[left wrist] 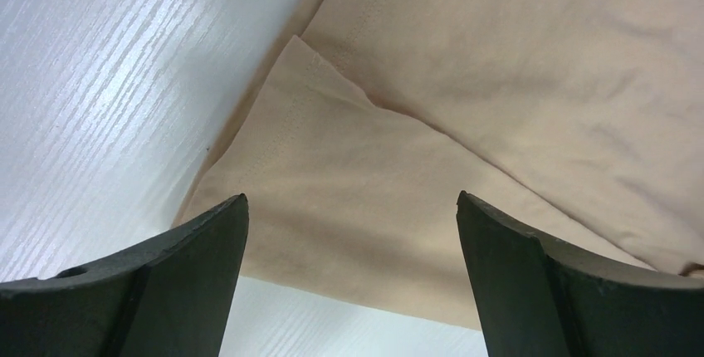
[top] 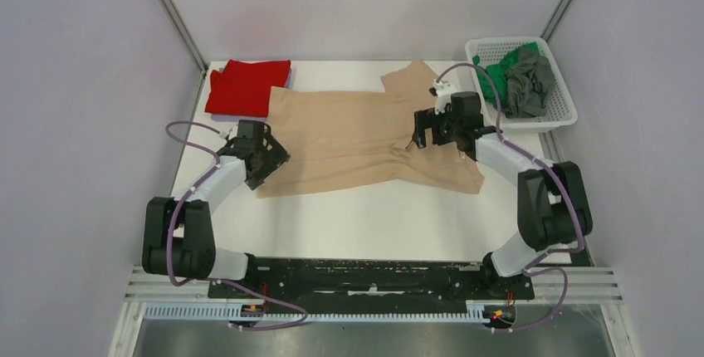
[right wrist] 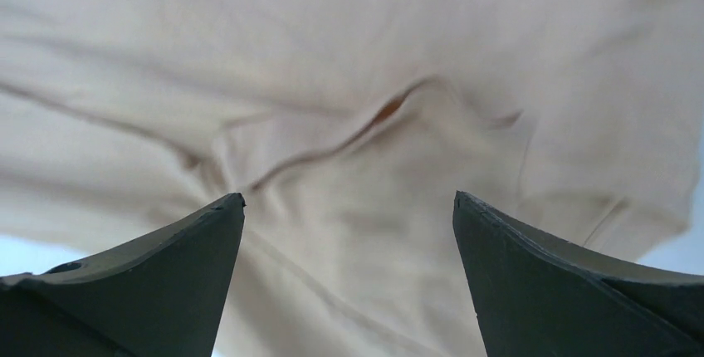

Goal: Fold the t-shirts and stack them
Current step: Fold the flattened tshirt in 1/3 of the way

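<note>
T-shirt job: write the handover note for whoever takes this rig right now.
Left gripper: open, above the beige t-shirt at its left edge.
Right gripper: open, above wrinkled cloth on its right side.
Beige t-shirt: spread on the table, unfolded.
Done: red t-shirt lies folded at far left.
Left: fold the beige and stack it, then the green t-shirt and grey t-shirt bunched in the white basket.

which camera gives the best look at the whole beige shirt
The top external view: the beige shirt lies spread out, nearly all visible. The left wrist view shows only one corner; the right wrist view only wrinkled cloth up close.
</note>
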Robot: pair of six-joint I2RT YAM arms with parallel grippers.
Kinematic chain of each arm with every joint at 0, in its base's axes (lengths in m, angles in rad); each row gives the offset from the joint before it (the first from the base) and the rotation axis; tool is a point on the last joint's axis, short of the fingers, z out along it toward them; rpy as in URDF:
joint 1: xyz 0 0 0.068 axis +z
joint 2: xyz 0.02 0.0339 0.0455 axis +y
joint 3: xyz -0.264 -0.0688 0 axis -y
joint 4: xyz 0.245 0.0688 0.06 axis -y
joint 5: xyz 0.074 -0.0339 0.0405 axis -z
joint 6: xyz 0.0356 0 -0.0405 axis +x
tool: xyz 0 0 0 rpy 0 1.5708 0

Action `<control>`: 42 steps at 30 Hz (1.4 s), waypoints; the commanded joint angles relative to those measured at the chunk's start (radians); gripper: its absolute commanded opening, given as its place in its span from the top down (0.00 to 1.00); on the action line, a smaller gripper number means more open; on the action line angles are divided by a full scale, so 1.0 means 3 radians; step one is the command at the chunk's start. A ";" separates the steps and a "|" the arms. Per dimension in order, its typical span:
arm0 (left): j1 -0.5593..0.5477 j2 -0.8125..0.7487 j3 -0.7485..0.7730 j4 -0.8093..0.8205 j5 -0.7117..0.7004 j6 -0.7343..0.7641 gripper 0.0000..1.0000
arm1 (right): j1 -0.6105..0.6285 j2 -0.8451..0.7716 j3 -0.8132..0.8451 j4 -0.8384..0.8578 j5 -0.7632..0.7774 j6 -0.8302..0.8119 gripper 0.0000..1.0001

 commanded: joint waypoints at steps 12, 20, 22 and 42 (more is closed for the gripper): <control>-0.0020 -0.0436 0.0325 -0.0239 0.0213 0.0074 0.00 | 0.0558 0.0340 -0.0012 0.0517 -0.0316 0.0603 0.02; -0.0018 -0.0422 0.0319 -0.0256 0.0271 0.0128 0.00 | 0.0610 0.0748 0.1007 0.0150 0.0133 0.0504 0.02; -0.0018 -0.0287 0.0348 -0.0174 0.0342 0.0140 0.00 | 0.0606 0.0580 0.0747 0.0055 0.0170 0.0472 0.02; -0.0059 0.0602 0.0131 -0.0256 0.0137 0.0149 0.00 | 0.0690 -0.0979 -0.1755 -0.0262 0.0423 0.0436 0.02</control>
